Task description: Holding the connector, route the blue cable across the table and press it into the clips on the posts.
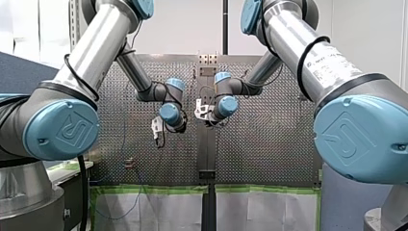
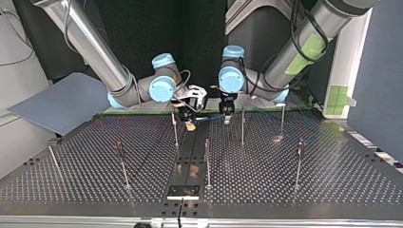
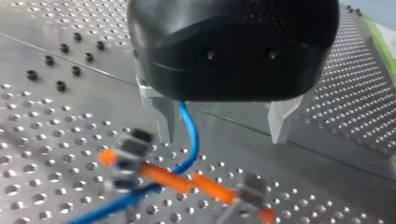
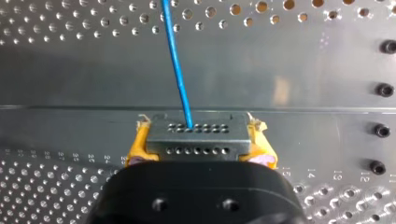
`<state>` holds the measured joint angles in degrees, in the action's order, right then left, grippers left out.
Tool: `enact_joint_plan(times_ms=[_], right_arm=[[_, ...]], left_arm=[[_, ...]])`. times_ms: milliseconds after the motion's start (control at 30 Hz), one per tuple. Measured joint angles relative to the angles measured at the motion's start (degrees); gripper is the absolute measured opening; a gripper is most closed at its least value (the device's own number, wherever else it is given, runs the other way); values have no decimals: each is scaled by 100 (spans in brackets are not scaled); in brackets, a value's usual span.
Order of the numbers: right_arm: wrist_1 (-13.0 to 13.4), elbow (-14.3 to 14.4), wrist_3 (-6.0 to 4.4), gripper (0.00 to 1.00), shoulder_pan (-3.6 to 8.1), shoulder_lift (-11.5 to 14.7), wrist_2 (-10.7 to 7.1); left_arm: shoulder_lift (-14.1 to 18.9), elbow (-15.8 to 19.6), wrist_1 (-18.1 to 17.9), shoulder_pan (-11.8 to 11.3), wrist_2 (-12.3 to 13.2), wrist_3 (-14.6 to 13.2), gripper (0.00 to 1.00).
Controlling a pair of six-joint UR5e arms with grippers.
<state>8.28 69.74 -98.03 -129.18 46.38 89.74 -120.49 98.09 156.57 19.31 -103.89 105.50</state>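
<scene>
My right gripper [image 4: 201,145] is shut on the grey connector [image 4: 194,135], with a yellow pad on each side. The thin blue cable [image 4: 177,65] leaves the connector's face and runs ahead over the plate. In the top view my right gripper [image 2: 190,124] hangs at the table's far middle, and my left gripper [image 2: 227,118] is close beside it. My left gripper [image 3: 223,137] is open, its metal fingers [image 3: 164,119] wide apart. The blue cable [image 3: 190,140] passes between them, near one finger and untouched. A blurred orange shape [image 3: 177,179] lies just beyond.
Several thin posts stand on the perforated table [image 2: 285,190]: one [image 2: 175,128] by my right gripper, one [image 2: 242,126] by my left, one [image 2: 207,161] nearer the middle, others further out. A dark centre strip [image 2: 185,166] splits the plate.
</scene>
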Motion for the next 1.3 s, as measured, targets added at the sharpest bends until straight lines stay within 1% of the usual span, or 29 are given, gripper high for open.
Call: enact_joint_plan(times_ms=[33, 67, 100, 167, 200, 233, 267, 300, 333, 367, 500, 533, 567, 667, 833, 933, 967, 1000, 1100, 1300], right_arm=[[0, 0, -2, 0, 1, 0, 0], [-1, 0, -4, 0, 2, 0, 0], [-1, 0, -5, 0, 3, 0, 0], [2, 0, -10, 0, 8, 0, -2], [3, 0, -12, 0, 10, 0, -3], [3, 0, -13, 0, 13, 0, -5], [4, 1, -16, 0, 15, 0, -9], [5, 0, -16, 0, 16, 0, -19], [5, 1, -16, 0, 16, 0, -33], [5, 0, -16, 0, 16, 0, -56], [6, 0, -17, 0, 19, 0, -126], [7, -3, -17, 0, 18, 0, -136], [5, -7, -17, 0, 19, 0, -145], [-13, -34, -14, 0, 20, 6, -158], [-43, -56, -9, 0, 34, 102, -165], [-82, -57, -13, 0, 44, 223, -166], [-113, -57, -18, 0, 49, 278, -167], [-145, -57, -25, 0, 54, 323, -167], [-283, -57, -54, 0, 67, 482, -171], [-528, -53, -74, 0, 77, 784, -175]], left_arm=[[-10, 0, -5, 3, 3, 0, 100], [-17, 0, -11, 7, 5, 0, 83], [-22, -1, -20, 11, 9, 1, 83], [-27, -1, -41, 13, 13, 2, 62], [-28, -2, -54, 15, 16, 3, 62], [-28, -2, -62, 16, 19, 4, 47], [-28, -2, -68, 16, 19, 4, 38], [-28, -2, -73, 18, 16, 4, 38], [-28, -2, -76, 18, 14, 6, 25], [-28, -2, -78, 18, 13, 10, 21], [-30, -2, -81, 21, 18, 56, 21], [-30, -2, -81, 21, 20, 62, 16], [-30, -2, -81, 21, 20, 67, 3], [-2, -5, -55, 18, 31, 104, 3], [205, -5, 52, 15, 25, 225, 3], [359, -4, 107, 10, 24, 284, 3], [405, -4, 134, 10, 21, 292, 0], [470, -4, 175, 15, 20, 299, 0], [643, -3, 226, 24, 21, 313, 0], [935, -2, 342, 22, 21, 326, 0]])
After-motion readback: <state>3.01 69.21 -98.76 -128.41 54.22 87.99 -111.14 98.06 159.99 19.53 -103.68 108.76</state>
